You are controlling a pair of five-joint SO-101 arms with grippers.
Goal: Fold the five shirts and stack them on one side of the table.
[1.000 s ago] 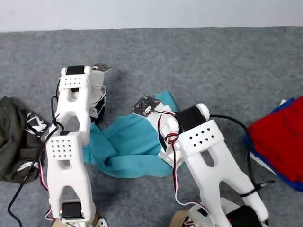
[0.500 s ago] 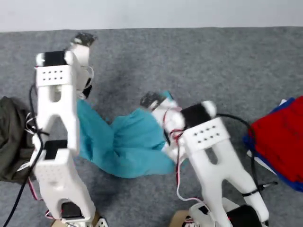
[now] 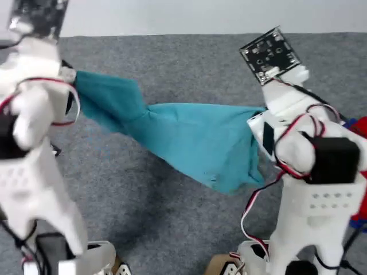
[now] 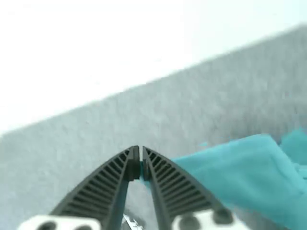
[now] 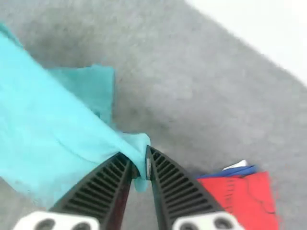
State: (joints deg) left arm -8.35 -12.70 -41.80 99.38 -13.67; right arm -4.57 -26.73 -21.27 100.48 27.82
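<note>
A teal shirt (image 3: 189, 137) hangs stretched in the air between my two raised arms, sagging toward the grey table. My left gripper (image 4: 140, 168) is shut on one corner of the teal shirt (image 4: 240, 167), high at the table's left. My right gripper (image 5: 141, 167) is shut on another corner of the teal shirt (image 5: 53, 139), high at the right. In the high view the left arm (image 3: 34, 114) and right arm (image 3: 304, 149) rise close to the camera and hide their own jaws.
A folded red shirt on a blue one (image 5: 244, 201) lies at the table's right side, partly seen behind the right arm as a red and blue edge (image 3: 360, 172). The grey felt table top (image 3: 172, 223) lies open under the hanging shirt.
Both arms rose and spread apart, lifting the teal shirt off the table and pulling it out wide. The dark shirt at the left is now hidden behind the left arm.
</note>
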